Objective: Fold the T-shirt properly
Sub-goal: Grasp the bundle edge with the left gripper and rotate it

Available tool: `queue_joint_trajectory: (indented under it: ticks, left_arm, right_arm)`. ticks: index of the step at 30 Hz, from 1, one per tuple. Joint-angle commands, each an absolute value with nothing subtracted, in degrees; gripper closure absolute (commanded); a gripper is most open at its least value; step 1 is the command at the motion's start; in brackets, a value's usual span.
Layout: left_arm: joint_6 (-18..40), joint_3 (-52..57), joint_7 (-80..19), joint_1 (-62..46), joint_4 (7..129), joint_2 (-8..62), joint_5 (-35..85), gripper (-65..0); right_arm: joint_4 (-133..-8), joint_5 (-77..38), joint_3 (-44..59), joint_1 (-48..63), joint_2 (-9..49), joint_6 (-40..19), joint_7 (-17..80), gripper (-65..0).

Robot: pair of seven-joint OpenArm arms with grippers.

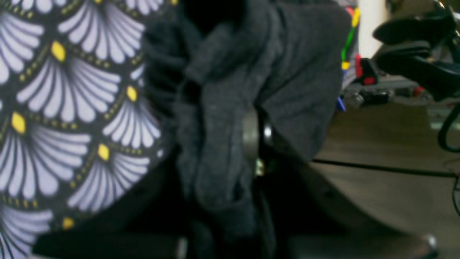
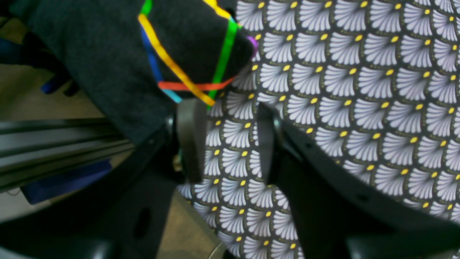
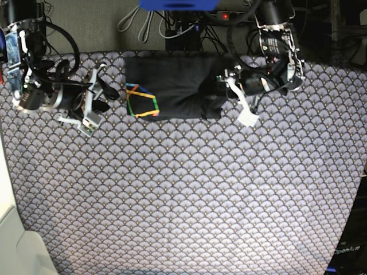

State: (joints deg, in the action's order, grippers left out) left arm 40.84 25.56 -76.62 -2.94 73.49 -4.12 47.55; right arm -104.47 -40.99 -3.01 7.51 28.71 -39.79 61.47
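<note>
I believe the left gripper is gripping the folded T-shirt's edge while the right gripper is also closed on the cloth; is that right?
Not quite: the right gripper is open and holds nothing, its fingers over the patterned tablecloth beside the T-shirt, as the right wrist view shows. The left gripper does grip the shirt's edge.

We count one T-shirt (image 3: 172, 86), folded on the patterned bench (image 3: 183, 200), with one multicoloured print (image 3: 142, 101) at its edge. Two grippers flank the T-shirt: the left gripper (image 3: 221, 86) and the right gripper (image 3: 106, 94).
</note>
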Motion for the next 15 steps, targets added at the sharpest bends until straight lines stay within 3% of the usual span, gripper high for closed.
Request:
queue_joint_trajectory:
  ticks: [1,15]
  left_arm:
    - [40.0,25.2,-77.5,-2.4,70.6,-4.5,46.3,-2.2]
    - [40.0,25.3,-77.6,0.3,68.6,-4.5,46.7,-0.5]
  right_arm:
    - [-105.2,-41.8,-2.5,6.9,29.5,-40.0,60.6,-24.0]
    - [-105.3,-41.8,-2.4,7.7,29.8,-40.0,60.6,-24.0]
